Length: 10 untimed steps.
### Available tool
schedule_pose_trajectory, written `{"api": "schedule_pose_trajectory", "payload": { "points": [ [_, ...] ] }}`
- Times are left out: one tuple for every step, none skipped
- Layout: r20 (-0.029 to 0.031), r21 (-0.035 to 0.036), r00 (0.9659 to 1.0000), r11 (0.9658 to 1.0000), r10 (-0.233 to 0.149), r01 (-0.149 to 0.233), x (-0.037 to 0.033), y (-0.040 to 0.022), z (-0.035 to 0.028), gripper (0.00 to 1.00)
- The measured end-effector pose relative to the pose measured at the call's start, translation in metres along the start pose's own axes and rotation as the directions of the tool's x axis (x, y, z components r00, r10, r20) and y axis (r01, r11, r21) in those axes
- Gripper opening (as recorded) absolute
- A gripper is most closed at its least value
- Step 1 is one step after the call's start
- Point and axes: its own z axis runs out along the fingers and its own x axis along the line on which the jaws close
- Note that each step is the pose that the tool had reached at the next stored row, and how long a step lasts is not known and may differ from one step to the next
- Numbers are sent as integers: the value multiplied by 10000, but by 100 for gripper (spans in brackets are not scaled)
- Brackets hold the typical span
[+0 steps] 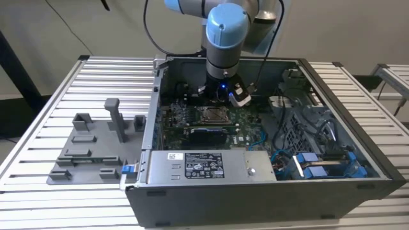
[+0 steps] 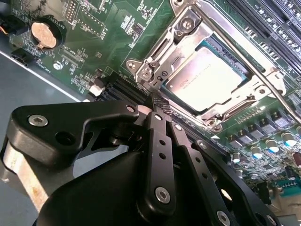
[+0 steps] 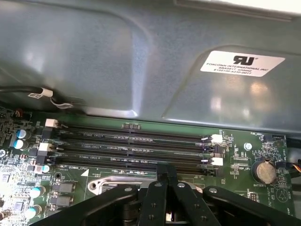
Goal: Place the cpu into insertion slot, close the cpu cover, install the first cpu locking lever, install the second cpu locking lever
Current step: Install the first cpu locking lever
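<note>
The cpu (image 2: 204, 77) (image 1: 211, 114) lies flat in the insertion slot (image 2: 214, 117), its silvery top bright under the light. The cpu cover (image 2: 188, 30) is down over it as a silver frame around the chip. A thin wire lever (image 2: 249, 52) runs along one side of the frame. My gripper (image 2: 159, 100) (image 3: 167, 170) (image 1: 221, 93) is shut, with its black fingers (image 2: 160, 141) pressed together. Their tips sit at the corner of the socket frame, beside a screw (image 2: 144, 74). I cannot tell whether the tips touch a lever there.
A coin battery (image 2: 41, 35) (image 3: 264, 172) and memory slots (image 3: 131, 146) lie close to the socket. The grey case wall (image 3: 117, 56) rises beyond them. A labelled grey box (image 1: 198, 165) and a black block (image 1: 206, 134) sit nearer the exterior view's front. A grey fixture (image 1: 96, 143) stands outside the case.
</note>
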Motion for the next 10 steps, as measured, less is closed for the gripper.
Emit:
{"api": "schedule_pose_trajectory", "payload": {
  "points": [
    [-1, 1, 10000, 10000, 0, 0, -1, -1, 2, 11],
    [-1, 2, 10000, 10000, 0, 0, -1, -2, 4, 11],
    [0, 3, 10000, 10000, 0, 0, -2, -3, 6, 11],
    [2, 0, 10000, 10000, -1, 1, -3, -4, 8, 11],
    [6, -6, 10000, 10000, -2, 2, -4, -5, 12, 11],
    [12, -14, 10000, 10000, -3, 3, -6, -5, 16, 11],
    [15, -18, 10000, 10000, -3, 3, -6, -6, 18, 11],
    [19, -24, 10000, 10000, -4, 4, -7, -7, 20, 11],
    [24, -39, 10000, 10000, -5, 5, -9, -8, 21, 11],
    [34, -71, 10000, 10000, -5, 5, -11, -8, 22, 11]
  ]
}}
